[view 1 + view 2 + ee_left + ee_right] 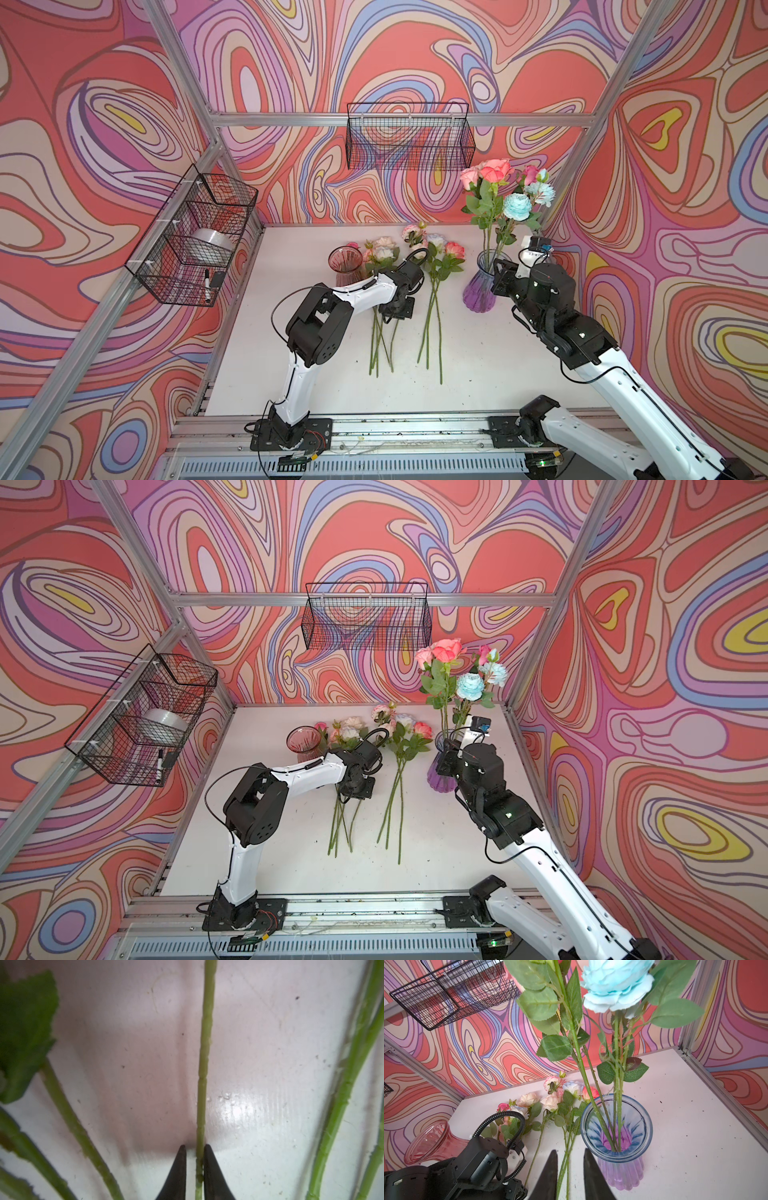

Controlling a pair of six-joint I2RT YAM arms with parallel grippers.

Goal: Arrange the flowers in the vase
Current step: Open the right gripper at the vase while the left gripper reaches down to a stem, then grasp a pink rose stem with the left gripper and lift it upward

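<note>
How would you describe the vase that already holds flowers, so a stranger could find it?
Start at the white table and go toward its far right corner. There stands a ribbed purple vase with a blue rim, roses upright in it; the pink vase to its left is empty.

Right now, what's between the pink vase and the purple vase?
Two bunches of flowers lying on the table and the left gripper, in both top views; wrist view shows fingers straddling one stem.

back wire basket (409, 141) | side wire basket (166, 266): tape roll (210, 245), marker (206, 284) | white table (332, 386)
</note>
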